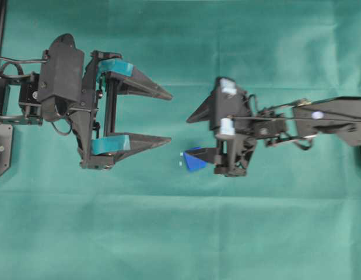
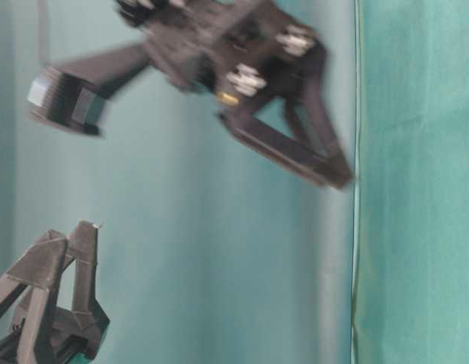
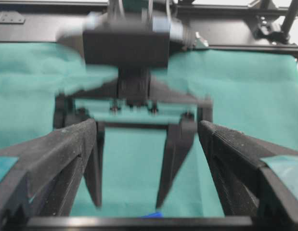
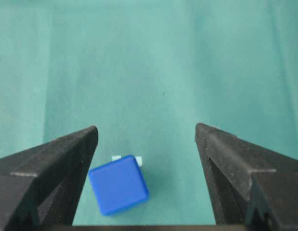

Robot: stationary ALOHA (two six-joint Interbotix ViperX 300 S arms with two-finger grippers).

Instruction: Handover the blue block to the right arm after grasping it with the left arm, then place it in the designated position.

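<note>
The blue block (image 4: 119, 184) covers most of the designated position (image 4: 138, 161) (two white dots peek out) between the right gripper's (image 4: 146, 139) fingers.

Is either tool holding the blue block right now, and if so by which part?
Neither. The blue block lies on the green cloth between the right tool's spread fingers, touching neither clearly. The left tool is wide open and empty.
</note>
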